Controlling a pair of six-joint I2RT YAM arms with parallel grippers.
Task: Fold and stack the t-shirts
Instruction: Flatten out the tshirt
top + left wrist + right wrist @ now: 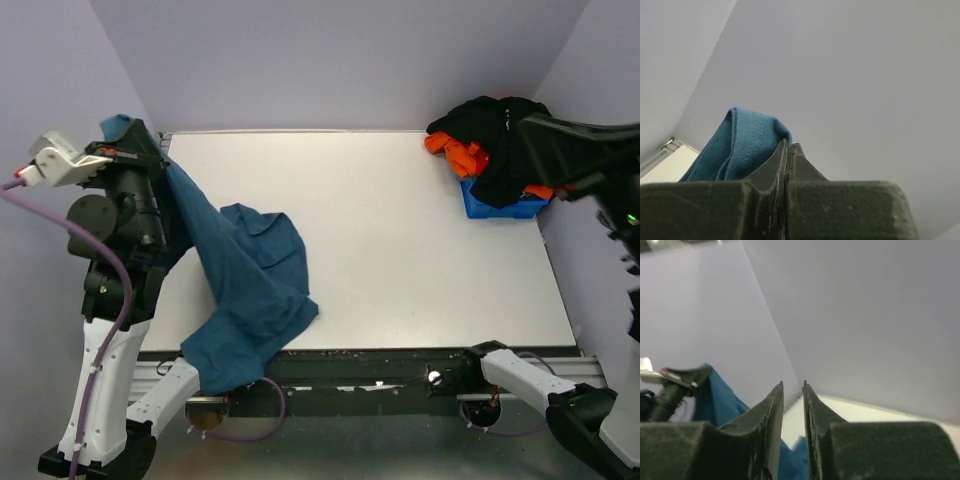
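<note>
Nearest me, the lower part of the teal-blue t-shirt [250, 290] is spilling over the front edge of the table [400, 250], while its middle is lying rumpled on the left half of the surface. From there the cloth is rising in a taut band to the left tool [788, 150], which is hanging high beside the left wall. In the left wrist view its fingers are pressing together on a stitched edge of the shirt. I judge I am holding it up this way so the weight of the fabric is pulling the creases out before I spread it flat for folding; no fold is showing yet.

Further back, at the far right corner, the black t-shirt [500, 150] and the orange t-shirt [455, 152] are heaping over the small blue bin [500, 208], waiting their turn. The right tool [792, 387] is moving up there, facing across toward the left arm. Its fingers are slightly parted with nothing between them, and opening as the tool moves fast.
</note>
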